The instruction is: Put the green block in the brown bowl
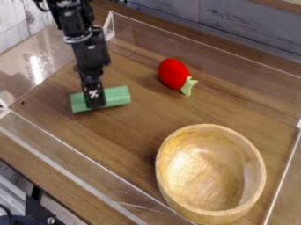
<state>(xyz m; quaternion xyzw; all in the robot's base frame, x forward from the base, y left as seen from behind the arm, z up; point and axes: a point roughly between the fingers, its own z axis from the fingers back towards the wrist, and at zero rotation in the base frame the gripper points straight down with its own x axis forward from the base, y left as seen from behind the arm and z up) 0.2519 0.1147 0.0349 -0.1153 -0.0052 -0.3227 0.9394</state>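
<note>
While I watch the single camera view, my gripper [91,95] hangs from the black arm [80,39] at the upper left and points almost straight down. Its dark fingers [91,90] are clamped on the block [100,99], gripping it slightly left of its middle, so I read the gripper as grasping the block. That green bar looks tilted, its right end a little higher in the picture than its left, and a faint shadow shows on the wood just under it; I cannot say for sure whether its underside is touching the table [141,132] or just clear of it.

Taking the bowl [212,171] as my landmark: it sits at the lower right, wide, round, pale wood with a thick rim, and its inside holds nothing I can see. My block is well apart from it, up and to the left, past the rim. A red rounded thing [177,74] with a small pale green tip lies above the bowl, also well apart from it, and to the right of the block, not touching it.

Clear low walls [70,180] run around the table; one passes near the bowl's left rim along the front, another lies close beside its right side.
</note>
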